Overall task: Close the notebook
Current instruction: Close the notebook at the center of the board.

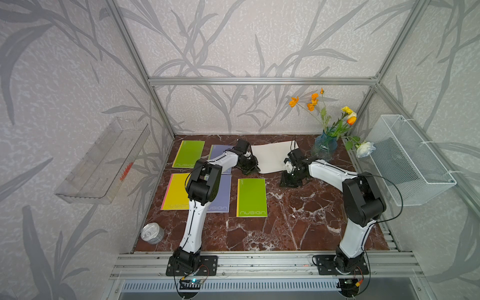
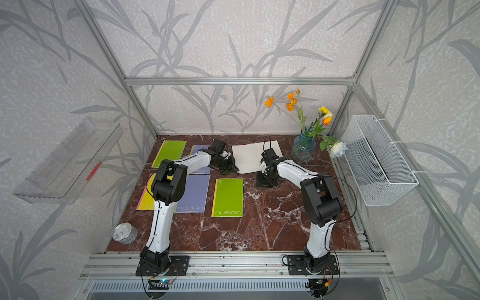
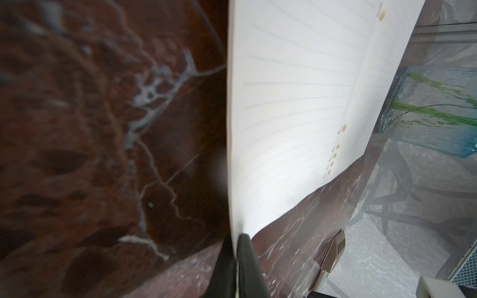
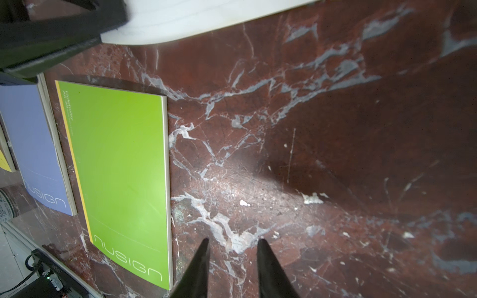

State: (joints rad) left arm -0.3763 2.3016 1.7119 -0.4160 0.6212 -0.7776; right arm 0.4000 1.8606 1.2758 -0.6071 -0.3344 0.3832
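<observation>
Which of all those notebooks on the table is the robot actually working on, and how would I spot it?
Start at the blue glass vase of flowers in the far corner of the marble table. Right beside it lies the open notebook, its page edge pinched by the left gripper. Unlike the closed notebooks with green, purple or yellow covers, it shows only white lined pages.

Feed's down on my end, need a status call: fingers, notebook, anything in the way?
Left gripper shut on open notebook page edge. Right gripper open, empty, over bare table. Vase just beyond the notebook.
</observation>
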